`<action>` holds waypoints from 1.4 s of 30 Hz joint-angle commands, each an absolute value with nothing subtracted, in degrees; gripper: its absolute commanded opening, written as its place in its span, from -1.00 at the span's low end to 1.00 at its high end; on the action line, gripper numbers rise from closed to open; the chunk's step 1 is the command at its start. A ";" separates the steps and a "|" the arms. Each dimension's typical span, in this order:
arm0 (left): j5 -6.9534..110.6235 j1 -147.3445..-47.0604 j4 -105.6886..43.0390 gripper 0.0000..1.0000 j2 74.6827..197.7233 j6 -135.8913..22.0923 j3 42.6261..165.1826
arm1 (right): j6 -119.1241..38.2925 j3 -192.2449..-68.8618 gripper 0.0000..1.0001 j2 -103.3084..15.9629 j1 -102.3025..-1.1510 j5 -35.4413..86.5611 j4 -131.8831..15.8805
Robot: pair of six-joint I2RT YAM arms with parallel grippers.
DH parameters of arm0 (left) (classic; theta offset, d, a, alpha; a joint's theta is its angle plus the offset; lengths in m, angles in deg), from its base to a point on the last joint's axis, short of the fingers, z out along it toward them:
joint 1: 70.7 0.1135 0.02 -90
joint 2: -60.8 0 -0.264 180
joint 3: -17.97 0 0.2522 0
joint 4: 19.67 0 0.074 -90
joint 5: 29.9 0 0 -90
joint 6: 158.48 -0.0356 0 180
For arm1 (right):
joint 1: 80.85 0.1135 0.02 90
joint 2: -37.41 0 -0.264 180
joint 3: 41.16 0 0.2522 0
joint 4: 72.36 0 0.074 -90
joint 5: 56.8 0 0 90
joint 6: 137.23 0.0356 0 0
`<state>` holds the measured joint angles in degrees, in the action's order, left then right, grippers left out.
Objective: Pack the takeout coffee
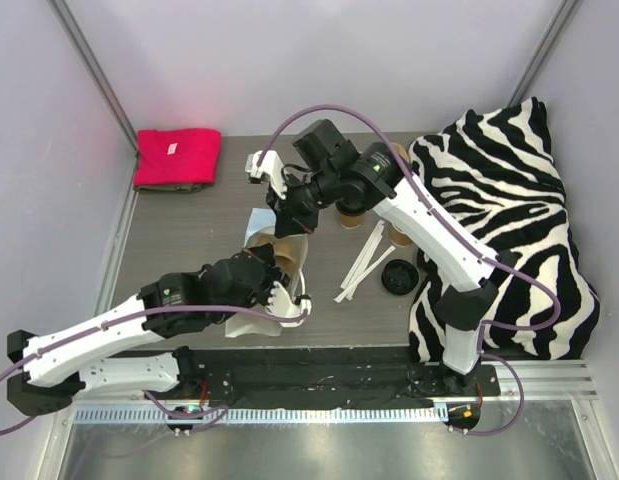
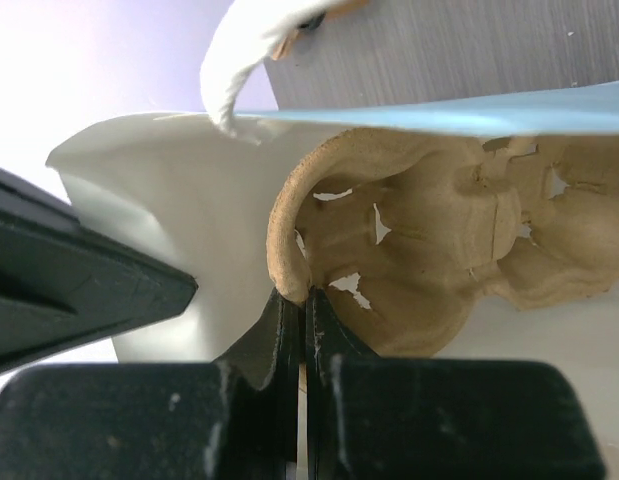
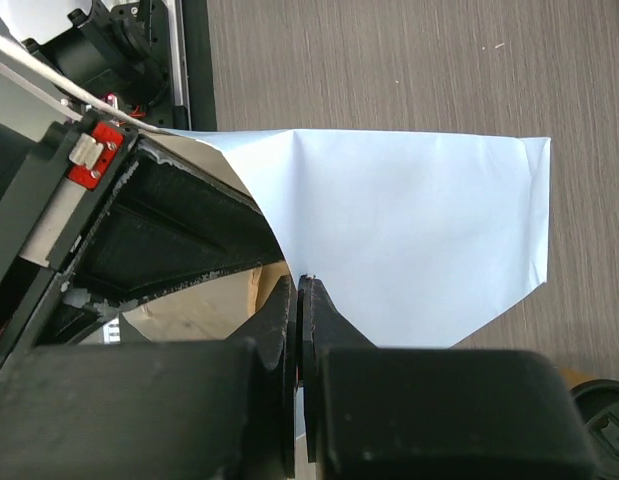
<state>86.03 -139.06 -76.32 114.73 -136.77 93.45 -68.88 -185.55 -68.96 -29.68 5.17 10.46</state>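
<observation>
The left end effector [image 2: 304, 300] is clamped on the rim of the brown pulp cup carrier [image 2: 429, 260], its fingers pressed together on the thin edge. The carrier sits tilted at the mouth of the light blue paper bag [image 3: 409, 230]. The bag's pale inner wall shows behind it and one blue edge crosses above it. How far inside it reaches I cannot tell. A white handle [image 2: 229, 70] curls up from the bag's rim.

The right end effector [image 3: 297, 285] is pinched shut on the bag's upper edge.

The takeout coffee is outside the bag. A tan paper cup [image 1: 400, 238] stands on the worktop [image 1: 189, 240] just beside the zebra-striped cloth [image 1: 509, 200], partly hidden by the right arm. Its black lid [image 1: 399, 278] lies apart from it, flat on the worktop nearer the arm bases. White strips [image 1: 364, 262] lie just left of the lid. A red cloth [image 1: 176, 157] lies in the far left corner.
</observation>
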 commanded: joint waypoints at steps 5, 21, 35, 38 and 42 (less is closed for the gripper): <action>88.75 -139.35 -65.43 -1.00 109.93 -140.89 90.36 | -64.46 -190.71 -0.99 -68.50 -31.11 3.76 9.43; 87.69 -139.35 -64.89 -1.00 108.78 -140.29 84.47 | -62.43 -185.52 -0.98 -67.54 -31.20 -1.07 8.90; 84.98 -134.09 -59.80 -1.00 110.45 -137.65 81.83 | -65.24 -188.78 -0.98 -69.64 -31.37 -4.05 9.60; 82.95 -131.45 -58.75 -1.00 111.24 -138.35 81.83 | -65.95 -189.04 -0.98 -69.99 -31.37 -5.12 10.57; 81.72 -130.47 -59.35 -1.00 112.30 -138.79 84.72 | -64.99 -189.13 -0.98 -70.00 -31.37 -7.31 10.84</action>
<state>84.08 -131.59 -62.47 111.41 -139.00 81.91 -65.14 -186.62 -70.36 -31.66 -1.21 10.44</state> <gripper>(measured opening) 0.032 0.028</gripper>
